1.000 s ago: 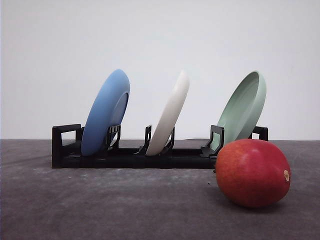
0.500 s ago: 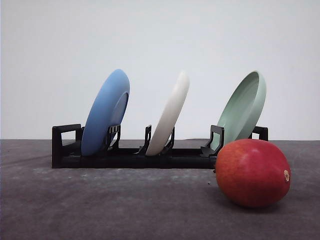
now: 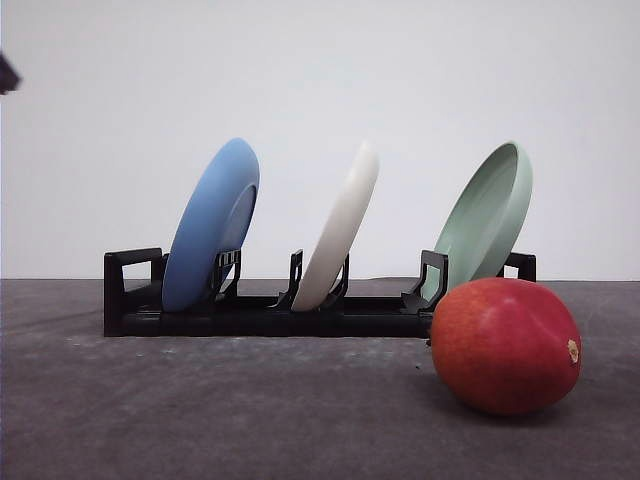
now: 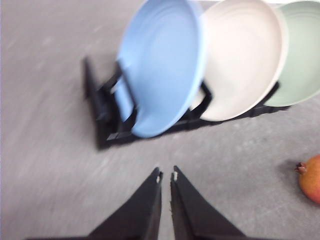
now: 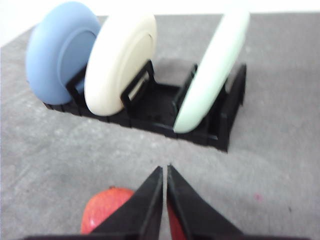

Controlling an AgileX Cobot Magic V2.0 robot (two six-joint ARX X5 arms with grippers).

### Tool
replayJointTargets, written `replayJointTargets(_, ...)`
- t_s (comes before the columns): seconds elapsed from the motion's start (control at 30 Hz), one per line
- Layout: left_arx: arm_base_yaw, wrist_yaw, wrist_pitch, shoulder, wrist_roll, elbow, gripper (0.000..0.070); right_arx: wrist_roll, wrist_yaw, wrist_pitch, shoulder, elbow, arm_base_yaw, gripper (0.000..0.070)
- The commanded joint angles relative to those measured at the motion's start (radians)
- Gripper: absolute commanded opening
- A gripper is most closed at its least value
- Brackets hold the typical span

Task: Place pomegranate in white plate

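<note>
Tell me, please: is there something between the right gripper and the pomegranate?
Nothing visible. In the right wrist view the right gripper hangs shut well above and away from the pomegranate, which lies free on the table.

The left wrist view is motion-blurred, so the rack and the plate rims look smeared. There the pomegranate is cut off by the picture's edge, leaving a sliver with its stem end, and the green plate is cropped too. The blue plate hides part of the white plate. In the right wrist view the right gripper covers part of the pomegranate, which the edge also cuts. In the front view a small dark shape at the edge is too cropped to identify, and the pomegranate hides the rack's near corner.
</note>
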State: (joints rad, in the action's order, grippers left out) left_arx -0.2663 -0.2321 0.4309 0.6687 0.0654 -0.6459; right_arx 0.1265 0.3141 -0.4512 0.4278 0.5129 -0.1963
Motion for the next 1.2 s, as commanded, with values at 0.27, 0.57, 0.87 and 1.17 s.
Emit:
replayJointTargets(0.27,-0.063,-0.01,-0.107,0.075,-0.032,-0.017,0.0216,-0.015,0.0,0.032,0.002,0.016,-0.005,0.0236)
replayJointTargets(0.57,-0.109,-0.08,-0.143,0.075,-0.066,-0.017,0.0364,-0.013,0.0,0.058,0.002,0.016,-0.005,0.0361)
replayJointTargets(0.87,-0.255,-0.08,-0.255,0.128,-0.161,-0.017,0.0391,-0.01,0.0,0.058,0.002,0.017,-0.005,0.0361)
replayJointTargets(1.17,-0.389,0.089,-0.463,0.322,-0.17,-0.017,0.0399,-0.01,0.0,0.059,0.002,0.017,-0.005,0.0361)
